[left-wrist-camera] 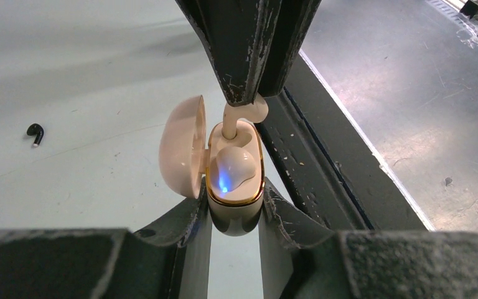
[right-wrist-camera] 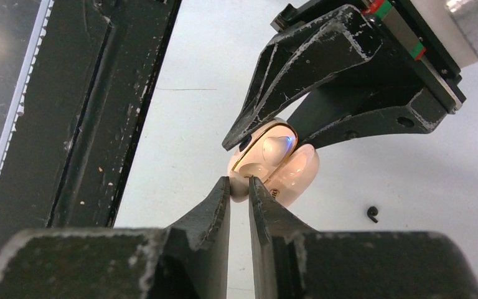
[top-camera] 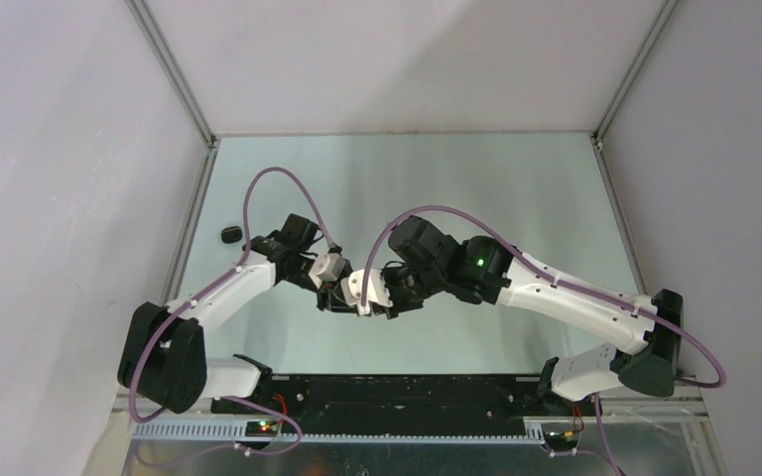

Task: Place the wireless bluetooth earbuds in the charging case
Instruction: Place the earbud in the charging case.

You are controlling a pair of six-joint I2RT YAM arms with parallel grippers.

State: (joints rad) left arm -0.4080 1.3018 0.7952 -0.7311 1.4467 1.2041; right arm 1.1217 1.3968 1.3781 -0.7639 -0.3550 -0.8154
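Two robot arms meet low over the table, where the left hand clamps the cream charging case by its side walls. The lid is swung open to one side. One cream-white earbud already sits in one of the case's wells, a blue light glowing at its edge. Directly above the case, the right hand is pinched narrow on the second cream-white earbud, its stem reaching down into the other well. A black earbud lies loose on the table well apart from the case, on its lid side. The held bud looks light, hard and glossy, so it could slip or twist in the pinch. A grip across its bulb, with the stem left free, seems soundest, and little force should be needed to seat it.
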